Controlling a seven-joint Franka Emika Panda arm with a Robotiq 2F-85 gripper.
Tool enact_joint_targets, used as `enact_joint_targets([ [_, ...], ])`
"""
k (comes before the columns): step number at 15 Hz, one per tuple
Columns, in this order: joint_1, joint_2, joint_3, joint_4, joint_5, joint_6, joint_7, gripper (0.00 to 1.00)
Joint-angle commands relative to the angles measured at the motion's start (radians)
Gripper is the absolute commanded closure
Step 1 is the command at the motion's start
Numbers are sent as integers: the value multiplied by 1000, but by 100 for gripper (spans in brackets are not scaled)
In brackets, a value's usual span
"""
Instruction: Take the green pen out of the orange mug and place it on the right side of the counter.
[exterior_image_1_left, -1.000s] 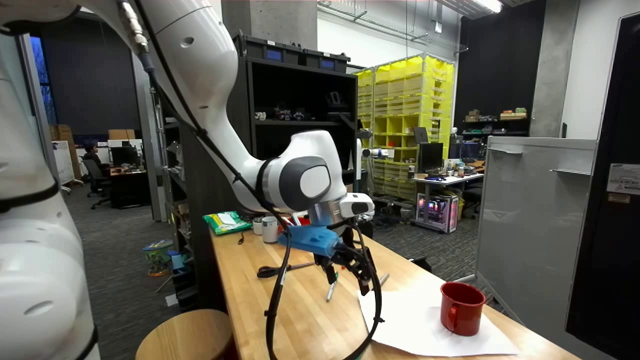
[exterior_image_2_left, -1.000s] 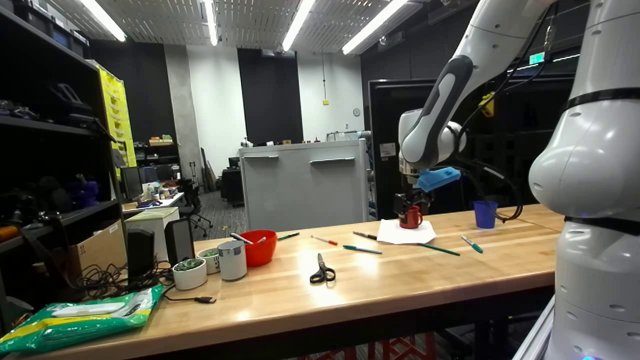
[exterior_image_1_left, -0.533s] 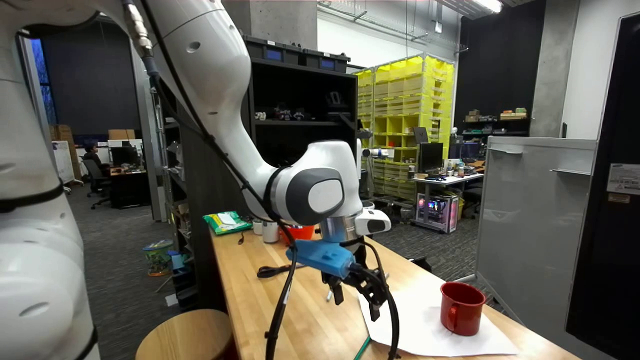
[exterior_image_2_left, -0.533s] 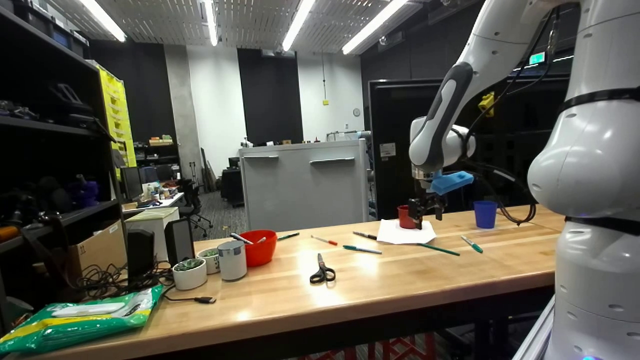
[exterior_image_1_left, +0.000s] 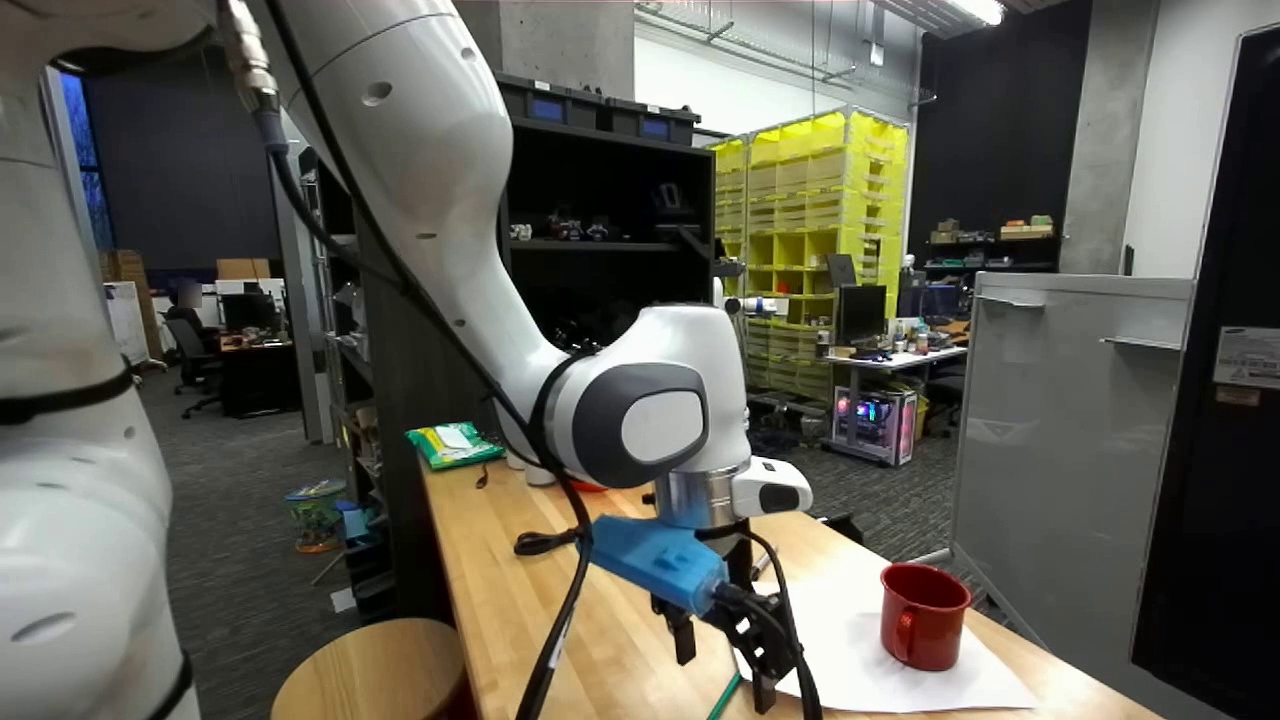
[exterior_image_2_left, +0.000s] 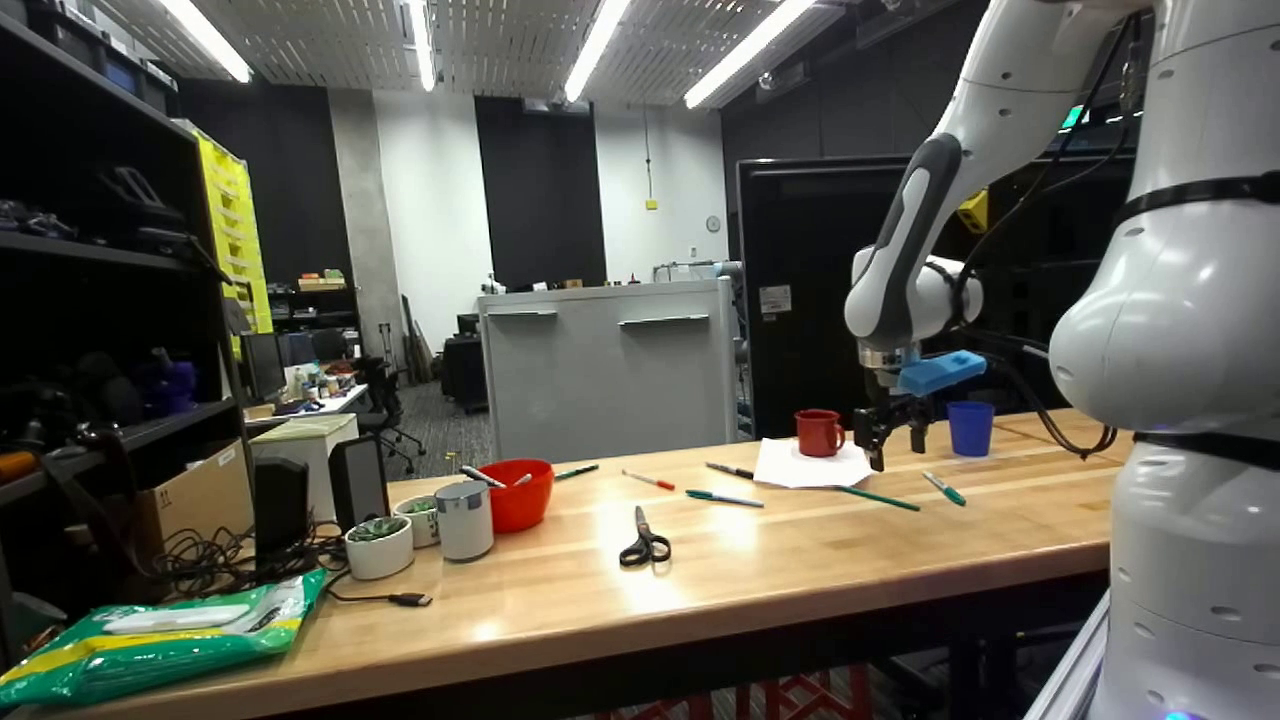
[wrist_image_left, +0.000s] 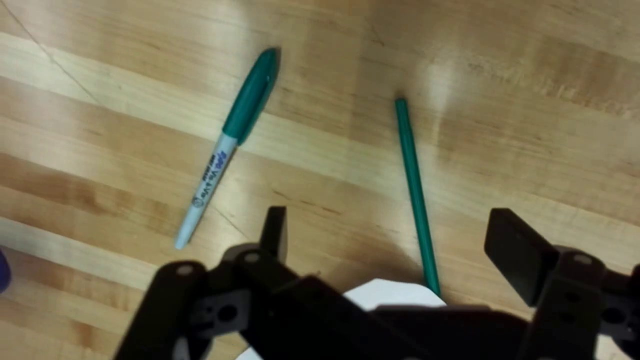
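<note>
In exterior view: mug (exterior_image_2_left: 817, 434) on paper (exterior_image_2_left: 787, 469) on counter (exterior_image_2_left: 560, 600), cup (exterior_image_2_left: 970, 430) right.

In an exterior view the counter (exterior_image_2_left: 880, 545) is free at its near edge right of the scissors (exterior_image_2_left: 646, 536); red mug (exterior_image_2_left: 818, 434) and blue cup (exterior_image_2_left: 970, 430) obstruct the far edge

A slim, straight green stick (wrist_image_left: 418, 200) lies on the pale striped wooden counter (wrist_image_left: 320, 125), its lower end reaching a white paper sheet (wrist_image_left: 395, 295). The black jaws stand wide apart, one to each side of the stick. To the stick's left lies a green-capped marker (wrist_image_left: 227, 146) with a pale printed barrel; farther left, a dark-blue thing (wrist_image_left: 3, 272) barely shows.
</note>
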Motion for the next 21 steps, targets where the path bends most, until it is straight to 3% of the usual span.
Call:
enact_joint_targets([
  [1, -21, -32, -11, -45, -20, -15, -27, 0],
  [2, -22, -44, -10, -63, -28, -17, -28, 25],
  [4, -16, -77, -2, -108, -39, -7, -39, 31],
  [7, -7, -107, 14, -154, -49, 5, -45, 54],
  [8, 9, -69, 17, -104, -9, -10, -69, 63],
  [13, 27, -96, 19, -138, 30, 11, -105, 99],
  [21, 78, -47, 14, -104, 181, 12, -214, 100],
])
